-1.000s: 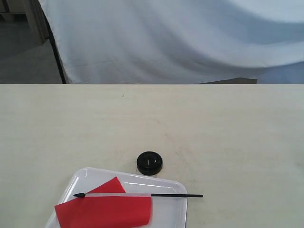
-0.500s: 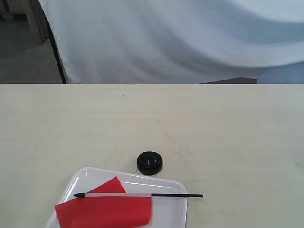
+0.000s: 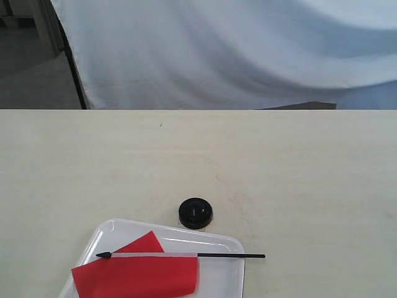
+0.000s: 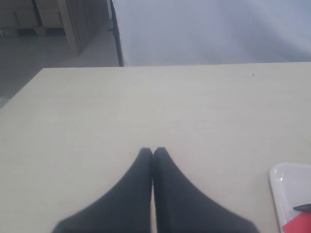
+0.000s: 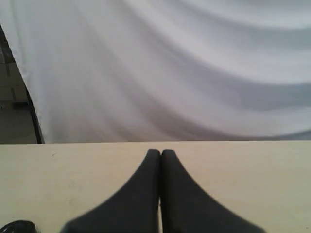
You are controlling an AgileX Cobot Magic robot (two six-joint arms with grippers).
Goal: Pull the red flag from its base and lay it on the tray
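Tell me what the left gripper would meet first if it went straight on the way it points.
Nothing near, it seems: the shut left gripper points across the table toward the white curtain past the far edge. The tray lies off to one side of that line. Depth is unclear.

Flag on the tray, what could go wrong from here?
1. The stick of the flag pokes out past the rim of the tray, so a bump might roll or tip the flag off.
2. The base sits on the table right beside the tray. An arm passing low could knock it into the tray.
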